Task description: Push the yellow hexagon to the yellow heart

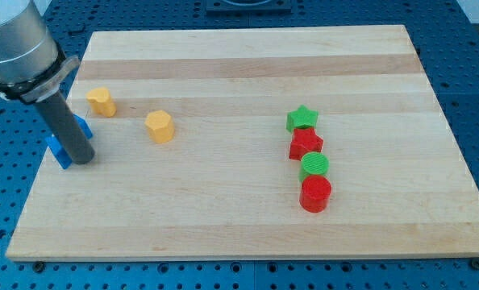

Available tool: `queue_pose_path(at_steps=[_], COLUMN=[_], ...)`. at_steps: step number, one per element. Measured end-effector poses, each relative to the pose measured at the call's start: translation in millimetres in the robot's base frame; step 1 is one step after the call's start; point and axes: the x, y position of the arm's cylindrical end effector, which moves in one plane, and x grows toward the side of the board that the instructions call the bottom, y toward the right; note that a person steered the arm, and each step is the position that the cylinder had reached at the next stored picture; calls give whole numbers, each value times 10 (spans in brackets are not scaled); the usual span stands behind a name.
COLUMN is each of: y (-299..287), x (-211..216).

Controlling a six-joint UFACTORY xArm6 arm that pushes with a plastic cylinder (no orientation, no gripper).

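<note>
Nearest on worktop point(223, 234): red cylinder point(315, 194), then green cylinder point(314, 166), red star point(306, 144), green star point(301, 119), stacked in a line at view's right, well apart from the job. At view's left, my tip point(80, 159) down against a blue block point(68, 141); no gripper fitted, nothing held. Yellow hexagon point(160, 126) near yellow heart point(102, 101), not touching; tip on wrong side for pushing, likely needs going round to hexagon's right.

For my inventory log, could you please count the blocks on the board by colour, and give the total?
Yellow: 2, the yellow heart and the yellow hexagon
Green: 2, the green star and the green cylinder
Red: 2, the red star and the red cylinder
Blue: 2, the blue blocks, partly hidden behind my tip
Total: 8
</note>
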Motion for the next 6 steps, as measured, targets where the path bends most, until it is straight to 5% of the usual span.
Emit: queue_pose_path(at_steps=[3, 6], y=[1162, 923], x=[-17, -428])
